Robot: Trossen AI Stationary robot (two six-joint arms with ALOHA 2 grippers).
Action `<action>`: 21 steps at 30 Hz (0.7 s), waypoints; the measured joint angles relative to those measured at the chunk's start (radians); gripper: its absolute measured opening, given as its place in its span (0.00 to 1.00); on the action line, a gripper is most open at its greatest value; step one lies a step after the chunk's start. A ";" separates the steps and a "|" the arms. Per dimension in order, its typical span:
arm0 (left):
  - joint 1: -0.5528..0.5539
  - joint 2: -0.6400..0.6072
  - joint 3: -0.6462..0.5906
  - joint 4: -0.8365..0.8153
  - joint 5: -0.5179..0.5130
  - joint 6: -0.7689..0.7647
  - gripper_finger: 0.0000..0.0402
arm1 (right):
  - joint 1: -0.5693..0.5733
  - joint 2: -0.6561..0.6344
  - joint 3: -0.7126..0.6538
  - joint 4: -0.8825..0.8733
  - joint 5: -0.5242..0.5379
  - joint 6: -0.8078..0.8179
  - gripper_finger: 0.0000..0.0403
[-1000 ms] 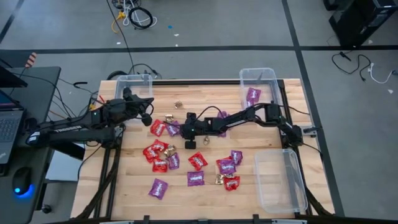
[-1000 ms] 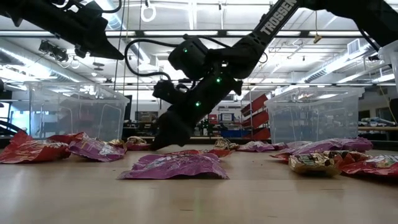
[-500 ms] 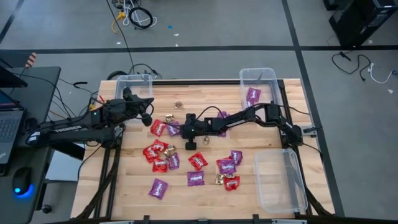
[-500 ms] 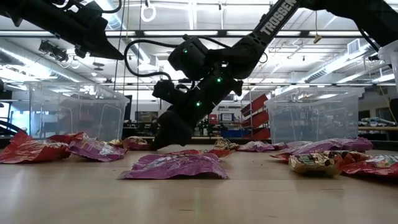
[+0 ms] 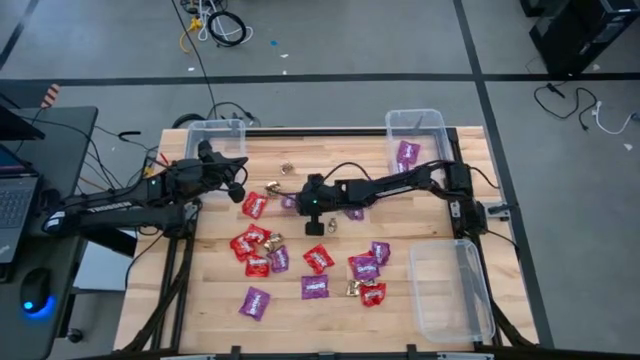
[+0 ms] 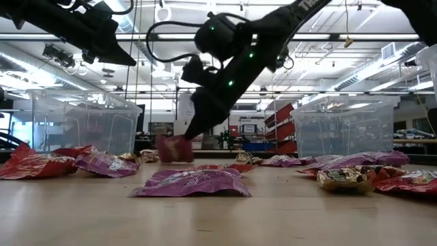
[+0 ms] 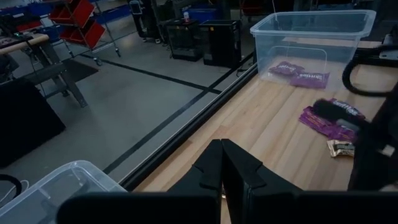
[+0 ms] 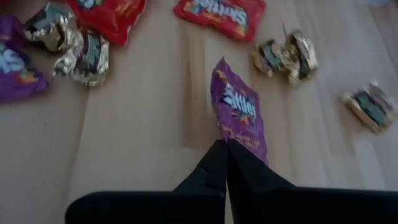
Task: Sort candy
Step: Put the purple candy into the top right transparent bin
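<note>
Red, purple and gold candy (image 5: 262, 250) lies scattered flat over the wooden table (image 5: 220, 310). My right gripper (image 5: 296, 203) hangs over the table's middle, shut on one purple packet (image 8: 239, 112), which also shows in the low view as the packet (image 6: 174, 148) below the fingers. My left gripper (image 5: 238, 185) waits shut in the air near the far-left bin (image 5: 215, 135), touching nothing; the left wrist view shows its fingers (image 7: 222, 163) pressed together. My right gripper pinches the purple packet by one end (image 8: 231, 142) between its two fingers (image 8: 214, 165). The fingers slant downward, coming from the table's right. The packet hangs below and ahead of the fingertips, lifted clear of the table.
Three clear bins stand on the table: far left, far right (image 5: 415, 130) with purple packets inside, and near right (image 5: 450, 290). Red packets (image 5: 253, 205) and gold pieces (image 8: 286, 56) lie close under the right gripper. Bare wood lies along the near-left edge.
My right gripper has shut on the purple packet where it lay on the table, then risen, lifting the packet clear so that it hangs below the fingers.
</note>
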 joint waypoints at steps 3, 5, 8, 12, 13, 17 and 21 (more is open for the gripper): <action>0.000 0.000 0.000 0.000 0.000 0.000 0.02 | 0.000 -0.046 0.000 -0.041 0.011 0.014 0.00; 0.000 0.000 0.000 0.000 0.000 0.000 0.02 | 0.000 -0.079 0.000 -0.062 0.027 0.032 0.00; 0.000 0.000 0.000 0.000 0.000 0.001 0.02 | -0.006 -0.122 0.000 -0.098 0.032 0.060 0.00; 0.000 0.000 0.000 0.000 0.000 0.006 0.02 | -0.013 -0.169 0.001 -0.110 0.034 0.075 0.00; 0.000 0.000 0.000 0.000 0.000 0.006 0.02 | -0.013 -0.173 0.002 -0.110 0.034 0.062 0.00; 0.000 0.000 0.000 0.000 0.000 0.006 0.02 | -0.004 -0.151 0.002 -0.102 0.030 0.022 0.00; 0.000 0.000 0.000 0.000 0.000 0.006 0.02 | 0.007 -0.084 0.002 -0.064 0.028 0.002 0.02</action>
